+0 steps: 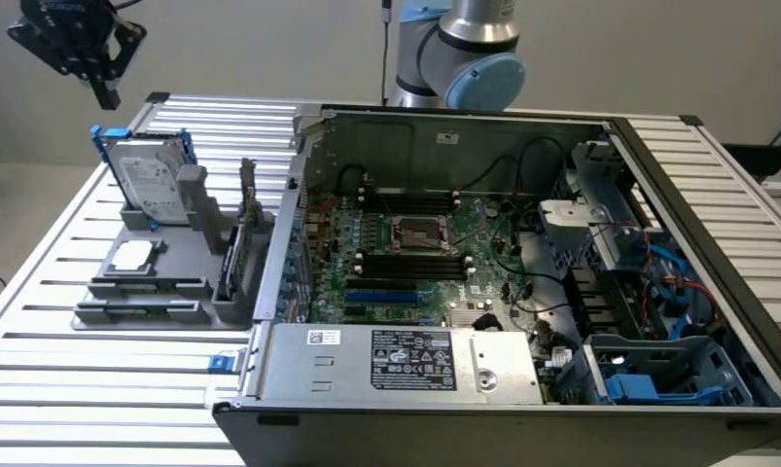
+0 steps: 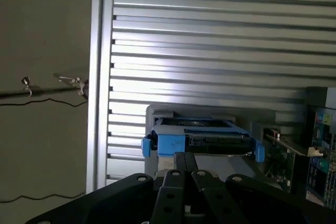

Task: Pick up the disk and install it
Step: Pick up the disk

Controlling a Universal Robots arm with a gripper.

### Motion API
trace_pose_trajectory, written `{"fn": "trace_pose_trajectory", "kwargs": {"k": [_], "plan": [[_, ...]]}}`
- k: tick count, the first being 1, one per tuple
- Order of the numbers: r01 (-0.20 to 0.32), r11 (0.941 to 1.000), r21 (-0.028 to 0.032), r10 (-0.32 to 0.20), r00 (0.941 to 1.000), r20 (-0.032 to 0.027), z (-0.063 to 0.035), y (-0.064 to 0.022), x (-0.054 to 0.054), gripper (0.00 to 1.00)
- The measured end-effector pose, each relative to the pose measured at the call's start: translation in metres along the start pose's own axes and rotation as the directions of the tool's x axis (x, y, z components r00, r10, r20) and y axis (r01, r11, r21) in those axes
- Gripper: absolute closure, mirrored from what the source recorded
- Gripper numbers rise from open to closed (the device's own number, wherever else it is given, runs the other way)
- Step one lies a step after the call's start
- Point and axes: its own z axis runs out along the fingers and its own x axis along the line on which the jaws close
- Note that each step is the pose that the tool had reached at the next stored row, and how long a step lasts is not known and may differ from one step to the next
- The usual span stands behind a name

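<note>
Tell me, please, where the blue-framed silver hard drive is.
The silver hard drive stands propped in the grey plastic holder on the exterior view's left, beside the open computer case.

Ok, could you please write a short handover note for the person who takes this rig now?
Gripper: holds nothing and hangs in the air above the disk, apart from it.
Disk: stands tilted in the grey holder on the slatted table, at the exterior view's left of the open computer case.
Done: nothing; the disk is not yet picked up.
Left: the pick-up and the install, both.
</note>
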Motion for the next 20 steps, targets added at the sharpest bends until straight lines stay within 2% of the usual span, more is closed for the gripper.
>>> {"fn": "trace_pose_trajectory", "kwargs": {"k": [5,10,15,20], "plan": [[0.081,0.9967,0.0018,-0.081,0.9967,-0.0029,0.0,0.0002,0.0,0.89],[0.161,0.987,0.0028,-0.161,0.987,-0.0063,0.0,0.0003,0.0,0.89],[0.239,0.971,0.0037,-0.239,0.971,-0.0098,0.0,0.0004,0.0,0.89],[0.317,0.9484,0.0043,-0.317,0.9484,-0.013,0.0,0.0005,0.0,0.89]]}}
